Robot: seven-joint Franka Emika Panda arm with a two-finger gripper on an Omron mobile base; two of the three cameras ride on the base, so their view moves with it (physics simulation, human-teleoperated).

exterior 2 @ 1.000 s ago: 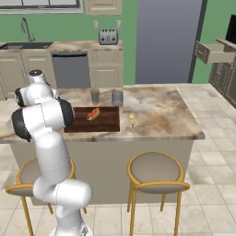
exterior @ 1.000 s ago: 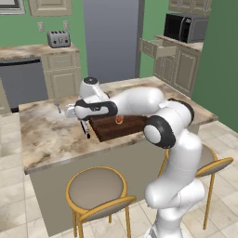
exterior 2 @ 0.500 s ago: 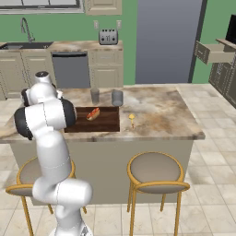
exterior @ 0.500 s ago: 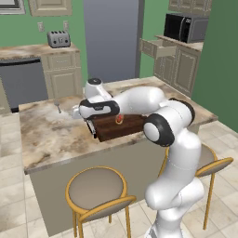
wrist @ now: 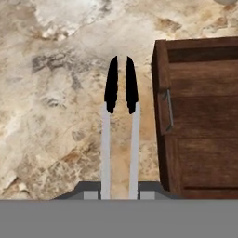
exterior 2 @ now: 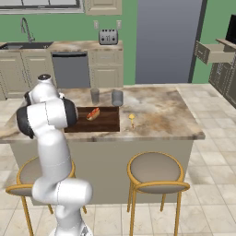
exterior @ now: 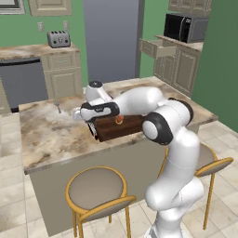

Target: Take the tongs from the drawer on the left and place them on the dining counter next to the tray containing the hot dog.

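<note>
Gripper point(wrist: 120, 193) stands nearly closed, clamped on the tongs point(wrist: 120, 139), which reach out over the dining counter point(wrist: 51, 116) just beside the tray point(wrist: 204, 121) end wall; by judgement the tongs are light, stiff, springy and slick metal, best taken across both thin arms near mid-length, as now; the hot dog point(exterior 2: 93, 113) lies in the tray; no brand, label or writing is legible.
</note>
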